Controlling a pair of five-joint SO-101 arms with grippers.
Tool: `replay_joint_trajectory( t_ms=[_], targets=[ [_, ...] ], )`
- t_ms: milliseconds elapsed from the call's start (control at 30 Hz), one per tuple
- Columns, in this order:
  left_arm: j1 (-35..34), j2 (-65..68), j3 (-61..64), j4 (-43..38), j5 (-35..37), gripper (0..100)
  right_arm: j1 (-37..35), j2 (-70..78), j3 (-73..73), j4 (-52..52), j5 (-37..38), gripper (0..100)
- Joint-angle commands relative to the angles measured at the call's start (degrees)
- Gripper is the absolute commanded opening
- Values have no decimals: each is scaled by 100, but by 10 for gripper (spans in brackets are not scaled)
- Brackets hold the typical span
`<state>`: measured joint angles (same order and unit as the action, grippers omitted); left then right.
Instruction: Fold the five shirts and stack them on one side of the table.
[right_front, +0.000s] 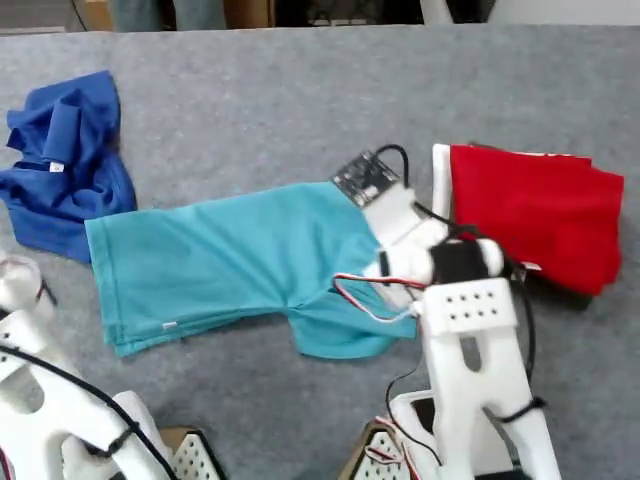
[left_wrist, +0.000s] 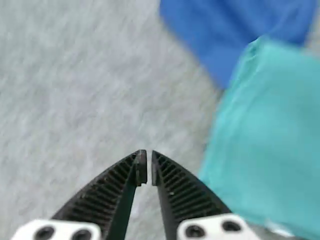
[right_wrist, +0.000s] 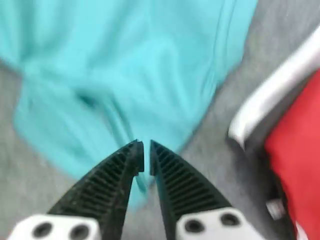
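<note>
A teal shirt (right_front: 240, 255) lies spread across the middle of the grey table, partly folded, with a rumpled end near the front (right_front: 340, 325). A crumpled blue shirt (right_front: 60, 160) sits at the far left, touching the teal one. At the right a folded red shirt (right_front: 530, 215) rests on something dark. My right arm (right_front: 440, 265) stands over the teal shirt's right end; its gripper (right_wrist: 144, 157) is shut and empty just above the teal cloth (right_wrist: 125, 65). My left gripper (left_wrist: 147, 167) is shut over bare table beside the teal shirt's (left_wrist: 265, 145) edge, near the blue shirt (left_wrist: 235, 30).
A white strip (right_front: 440, 185) lies along the red shirt's left side, seen as a pale bar (right_wrist: 270, 100) in the right wrist view. The arm bases (right_front: 190, 455) stand at the front edge. Bare grey table (right_front: 250, 100) stretches along the back.
</note>
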<state>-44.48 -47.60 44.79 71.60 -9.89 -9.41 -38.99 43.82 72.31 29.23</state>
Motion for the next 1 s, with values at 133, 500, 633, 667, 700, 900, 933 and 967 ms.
replay_joint_trajectory(
  t_ms=[133, 500, 633, 667, 700, 900, 933, 967],
  targets=[
    [2316, 580, 690, -2585, 905, 29, -457, 1578, -303, -2031, -1116, 13],
    [2413, 4149, -13, -4316, 1723, 30, -1345, 2615, 4, -2075, -1363, 13],
    [2316, 4404, -602, -3710, 1714, 30, -1371, 2571, 259, -1415, -1266, 13],
    [2290, 4440, -629, -3684, 1705, 30, -1371, 2519, 303, -1222, -1143, 13],
    [2255, 4457, -637, -3684, 1705, 30, -1389, 2431, 338, -1020, -976, 13],
    [2193, 4448, -664, -3684, 1705, 30, -2048, 1297, 391, 237, -167, 13],
    [2193, 4484, -716, -3675, 1705, 30, -2207, 1024, 409, 352, -88, 13],
    [2193, 4492, -752, -3648, 1705, 30, -2356, 760, 426, 475, 18, 13]
  ],
)
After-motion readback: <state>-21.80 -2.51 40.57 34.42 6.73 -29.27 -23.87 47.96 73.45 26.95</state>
